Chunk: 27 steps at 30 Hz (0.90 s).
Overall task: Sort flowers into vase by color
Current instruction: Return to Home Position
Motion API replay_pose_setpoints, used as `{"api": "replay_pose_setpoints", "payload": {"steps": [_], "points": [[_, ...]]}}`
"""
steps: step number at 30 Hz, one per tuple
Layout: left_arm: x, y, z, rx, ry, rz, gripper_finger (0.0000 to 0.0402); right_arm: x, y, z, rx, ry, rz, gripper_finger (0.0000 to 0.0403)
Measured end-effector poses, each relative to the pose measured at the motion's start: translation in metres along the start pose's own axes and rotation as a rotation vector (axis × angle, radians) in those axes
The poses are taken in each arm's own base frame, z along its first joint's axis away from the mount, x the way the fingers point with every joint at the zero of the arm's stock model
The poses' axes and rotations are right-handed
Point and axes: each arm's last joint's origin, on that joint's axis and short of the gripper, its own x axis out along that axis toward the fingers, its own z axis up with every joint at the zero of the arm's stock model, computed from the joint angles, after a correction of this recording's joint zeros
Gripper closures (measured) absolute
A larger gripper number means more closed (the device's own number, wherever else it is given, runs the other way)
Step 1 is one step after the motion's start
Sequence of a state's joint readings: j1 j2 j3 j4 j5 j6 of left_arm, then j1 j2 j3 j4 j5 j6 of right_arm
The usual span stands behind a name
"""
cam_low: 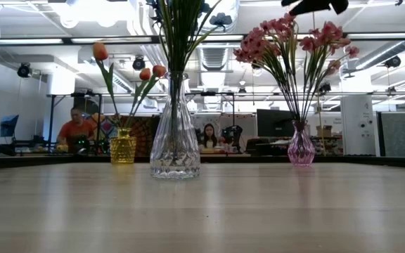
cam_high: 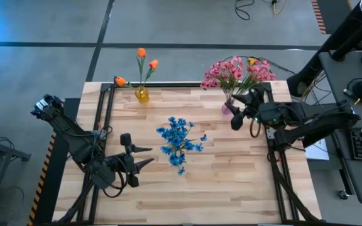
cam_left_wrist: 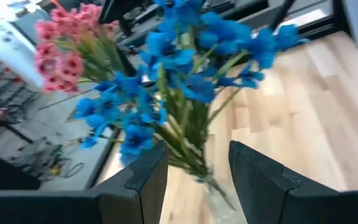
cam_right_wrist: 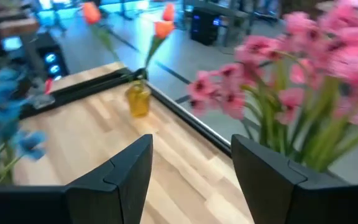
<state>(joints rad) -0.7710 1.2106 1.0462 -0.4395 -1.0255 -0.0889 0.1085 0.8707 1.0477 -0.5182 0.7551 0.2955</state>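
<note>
Wooden table (cam_high: pixel 231 188) has the blue flowers (cam_high: pixel 180 141) standing in the clear glass vase (cam_low: pixel 175 147) in the middle. The pink flowers (cam_high: pixel 234 72) are in the pink vase (cam_low: pixel 301 149) near the far right corner, and the orange tulips (cam_high: pixel 142 53) are in the small yellow vase (cam_high: pixel 142 95) on the far edge. Left gripper (cam_high: pixel 148 156) is just beside the blue bunch and right gripper (cam_right_wrist: pixel 191 142) is by the pink vase, both with fingers spread and holding nothing.

Table (cam_high: pixel 231 182) bears yellow vase (cam_high: pixel 142 95), clear vase (cam_low: pixel 175 144), pink vase (cam_low: pixel 301 149) (upright).
</note>
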Motion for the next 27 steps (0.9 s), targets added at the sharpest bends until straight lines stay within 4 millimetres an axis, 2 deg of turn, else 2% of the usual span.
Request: {"api": "replay_pose_setpoints", "payload": {"steps": [6,10,15,20,27], "points": [[0.0,-0.004,0.001,-0.028,0.006,-0.136,0.0248,-0.012,0.013,-0.001,-0.089,-0.014,0.091,0.0192],[-0.001,-0.007,0.013,-0.141,-0.076,-0.221,0.0248,-0.019,0.022,-0.004,-0.136,-0.027,0.147,0.0194],[-0.004,-0.01,0.024,-0.053,-0.185,-0.407,0.0248,-0.028,0.026,-0.003,-0.173,-0.076,0.11,0.0195],[-0.011,0.001,0.026,-0.021,-0.231,-0.41,0.0248,-0.039,0.027,-0.003,-0.198,-0.102,0.148,0.0193],[-0.025,0.028,0.007,-0.051,-0.284,-0.404,0.0248,-0.058,0.029,-0.011,-0.234,-0.167,0.265,0.0193]]}}
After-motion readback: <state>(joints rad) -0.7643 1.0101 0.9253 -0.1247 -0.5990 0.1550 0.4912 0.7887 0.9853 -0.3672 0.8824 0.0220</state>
